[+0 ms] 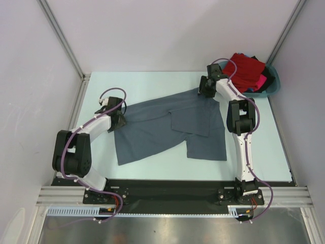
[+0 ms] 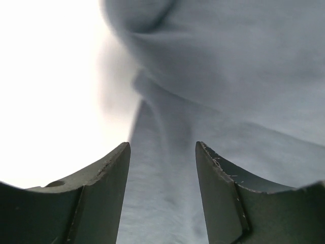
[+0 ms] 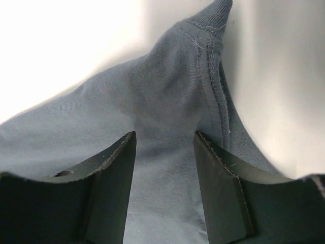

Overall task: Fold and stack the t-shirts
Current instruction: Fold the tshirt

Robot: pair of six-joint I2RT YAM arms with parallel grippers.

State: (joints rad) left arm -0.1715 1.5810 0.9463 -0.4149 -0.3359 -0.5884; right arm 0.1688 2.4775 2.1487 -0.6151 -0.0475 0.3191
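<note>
Left white-and-black robot arm (image 1: 76, 147) is folded up pretty tight, elbow tucked back by its base, wrist poking out to the right and sitting low. Its black two-finger left gripper (image 1: 119, 120) is closing over a ridge of the slate-grey cloth t-shirt (image 1: 167, 127). Right white-and-black robot arm (image 1: 242, 127) stretches way forward, and its black right gripper (image 1: 204, 87), angled left, is part open around that shirt's bunched corner.

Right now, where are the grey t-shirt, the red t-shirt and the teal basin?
grey t-shirt (image 1: 162, 129): top view, middle of the cloth.
red t-shirt (image 1: 246, 67): top view, its upper surface.
teal basin (image 1: 273, 86): top view, right rim.
</note>
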